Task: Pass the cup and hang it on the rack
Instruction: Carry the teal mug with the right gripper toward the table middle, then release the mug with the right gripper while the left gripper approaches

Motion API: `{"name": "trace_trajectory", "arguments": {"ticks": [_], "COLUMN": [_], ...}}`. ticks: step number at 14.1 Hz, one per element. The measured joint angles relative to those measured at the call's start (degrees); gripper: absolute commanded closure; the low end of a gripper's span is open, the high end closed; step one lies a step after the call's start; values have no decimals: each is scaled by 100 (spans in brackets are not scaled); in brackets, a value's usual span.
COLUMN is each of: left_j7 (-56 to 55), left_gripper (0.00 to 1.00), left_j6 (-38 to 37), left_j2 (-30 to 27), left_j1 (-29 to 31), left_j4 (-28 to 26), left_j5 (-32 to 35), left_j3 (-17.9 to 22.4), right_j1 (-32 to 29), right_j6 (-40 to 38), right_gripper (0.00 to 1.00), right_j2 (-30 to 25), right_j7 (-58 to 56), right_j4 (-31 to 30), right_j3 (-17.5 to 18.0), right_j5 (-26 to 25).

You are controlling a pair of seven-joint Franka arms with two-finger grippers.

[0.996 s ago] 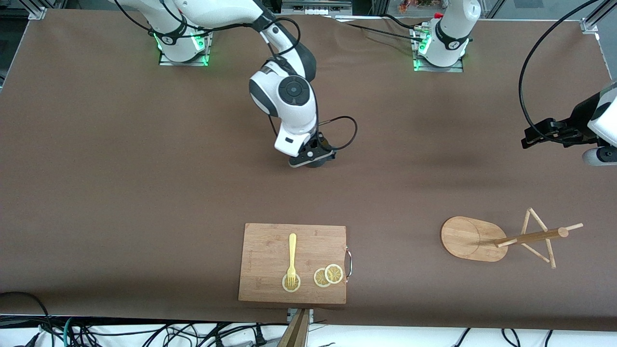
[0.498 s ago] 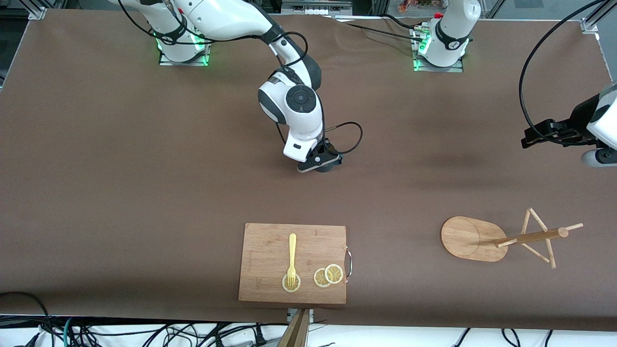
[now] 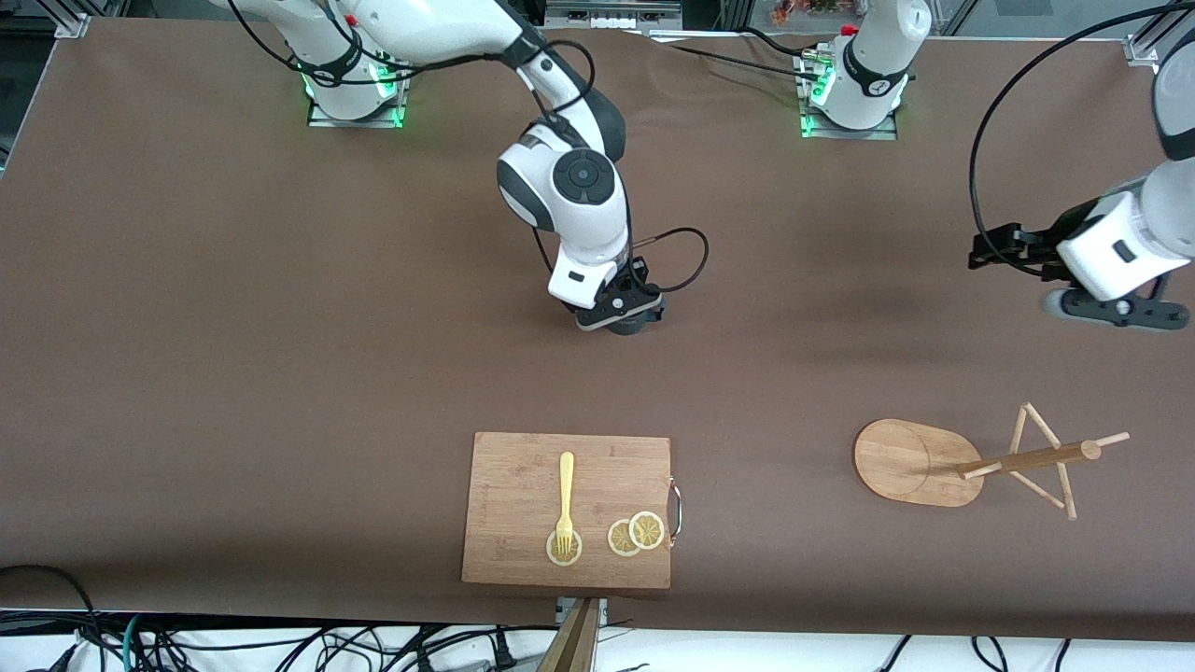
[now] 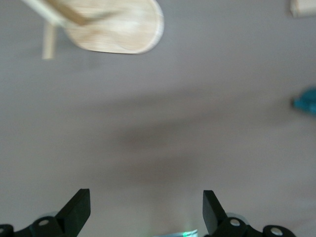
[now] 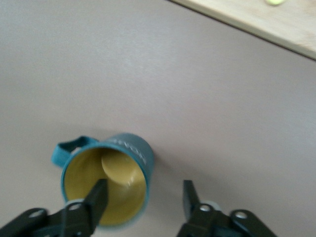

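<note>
The cup (image 5: 106, 185) is a dark teal mug with a yellow inside and stands upright on the brown table. My right gripper (image 5: 144, 197) is open right over it, with one finger inside the cup and the other outside its wall. In the front view the right gripper (image 3: 624, 317) hides the cup at mid-table. The rack (image 3: 934, 462) stands toward the left arm's end, nearer the front camera. My left gripper (image 3: 982, 252) is open and empty, up over bare table, above the rack in that view. The left wrist view shows the left gripper (image 4: 145, 210), the rack's base (image 4: 118, 27) and a bit of the cup (image 4: 307, 101).
A bamboo cutting board (image 3: 568, 509) lies near the table's front edge, with a yellow fork (image 3: 565, 499) and lemon slices (image 3: 636, 534) on it. Its edge shows in the right wrist view (image 5: 256, 22). A black cable (image 3: 677, 257) loops beside the right hand.
The right gripper has moved a little toward the left arm's end and settled over the cup. The left arm has swung in from the table's end toward the middle.
</note>
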Motion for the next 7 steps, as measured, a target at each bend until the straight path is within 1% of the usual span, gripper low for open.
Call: {"name": "trace_trajectory", "arguments": {"ticks": [2,3,5,7], "left_j7": [1070,1608,2420,3059], "left_gripper": [0,0,0,0], "left_j6": [-4,-2,3,120], "left_j2": [71,144,320,453], "left_j1": [-42,-45,-44,-49], "left_j4": [-222,-322,-473,-711], "left_j5": [-298,-499,-1008,-1562], "left_j3": [-2,0,8,4], "right_j1": [-9,-15,-26,-44], "right_j6": [-710,-1090,-1852,-2417], "right_gripper": [0,0,0,0], "right_j2": [-451,-684,-1108,-1451], "right_j7": [0,-2,-281,-973], "right_j4": [29,30,26,22], "right_j3": [-183,-333,-777,-1366], "right_j5": [-3,-6,-14,-13]}}
